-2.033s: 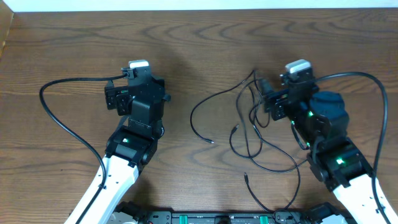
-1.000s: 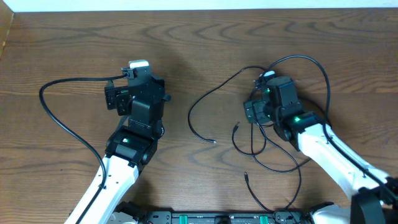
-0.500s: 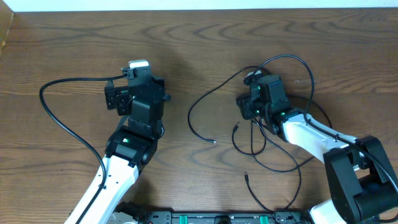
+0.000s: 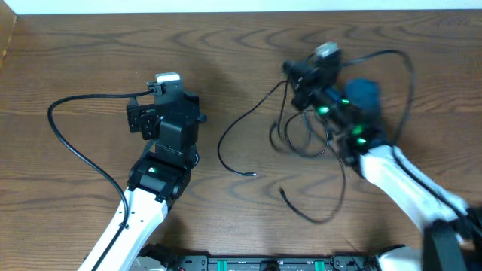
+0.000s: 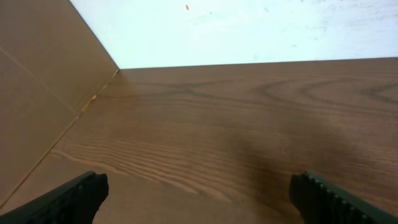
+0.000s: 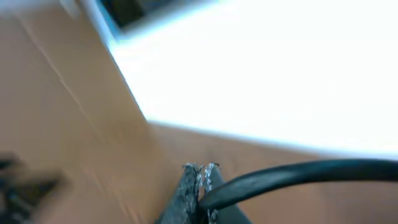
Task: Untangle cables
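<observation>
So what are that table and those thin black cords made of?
The table looks like wood or a wood-look laminate: brown, with wavy grain lines and a matte surface. The cables seem to have a black plastic or rubbery jacket, smooth and limp, judging by their loose curves.

Wood-grain table point(image 4: 75, 45) w/ thin blk cables point(image 4: 220, 150) loose atop

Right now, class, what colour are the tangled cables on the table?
Black; the cables show best in the overhead view.
</observation>
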`<state>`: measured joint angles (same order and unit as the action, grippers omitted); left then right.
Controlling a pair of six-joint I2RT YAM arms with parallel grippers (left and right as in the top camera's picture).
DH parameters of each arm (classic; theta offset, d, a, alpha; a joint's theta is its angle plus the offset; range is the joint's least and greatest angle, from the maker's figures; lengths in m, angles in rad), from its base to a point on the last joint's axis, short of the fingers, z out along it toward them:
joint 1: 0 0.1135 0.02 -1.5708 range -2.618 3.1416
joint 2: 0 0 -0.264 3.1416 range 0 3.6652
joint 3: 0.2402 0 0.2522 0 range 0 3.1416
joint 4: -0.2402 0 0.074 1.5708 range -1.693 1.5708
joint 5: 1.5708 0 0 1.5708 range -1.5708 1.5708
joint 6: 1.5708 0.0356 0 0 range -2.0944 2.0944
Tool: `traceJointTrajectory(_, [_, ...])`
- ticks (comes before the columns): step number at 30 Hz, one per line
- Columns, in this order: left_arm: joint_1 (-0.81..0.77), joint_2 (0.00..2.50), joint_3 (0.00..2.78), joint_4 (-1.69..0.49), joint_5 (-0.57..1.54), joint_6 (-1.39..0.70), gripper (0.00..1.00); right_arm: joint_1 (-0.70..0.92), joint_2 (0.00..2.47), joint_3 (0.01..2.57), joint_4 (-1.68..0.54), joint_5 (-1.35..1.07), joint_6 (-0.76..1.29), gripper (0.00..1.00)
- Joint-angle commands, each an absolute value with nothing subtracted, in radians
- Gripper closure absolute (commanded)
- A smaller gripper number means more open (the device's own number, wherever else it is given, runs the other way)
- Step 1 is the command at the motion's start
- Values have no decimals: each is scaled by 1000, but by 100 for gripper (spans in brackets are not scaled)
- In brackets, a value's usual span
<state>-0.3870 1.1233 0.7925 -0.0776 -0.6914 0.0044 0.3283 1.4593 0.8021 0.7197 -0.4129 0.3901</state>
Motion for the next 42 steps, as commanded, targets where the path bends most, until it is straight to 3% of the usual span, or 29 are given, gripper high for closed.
traceJointTrajectory(1, [-383, 1122, 806, -75, -715, 14, 2, 308, 1296, 876, 734, -419, 433, 99])
traceJointTrajectory(7, [-383, 1122, 806, -75, -715, 13, 2, 273, 1165, 1097, 500, -385, 321, 99])
traceJointTrajectory(12, [-383, 1122, 806, -75, -715, 13, 2, 263, 1180, 1343, 196, -339, 179, 99])
traceJointTrajectory(17, [-383, 1122, 806, -75, -715, 14, 2, 253, 1223, 1504, 41, -339, 118, 99])
traceJointTrajectory(37, [-383, 1122, 806, -73, -713, 11, 2, 252, 1247, 1533, -129, -355, 114, 99])
traceJointTrajectory(39, [-383, 1122, 806, -75, -625, -27, 2, 252, 1247, 1533, -143, -355, 115, 99])
traceJointTrajectory(42, [-383, 1122, 806, -82, -302, -117, 2, 252, 1247, 1533, -154, -401, 117, 99])
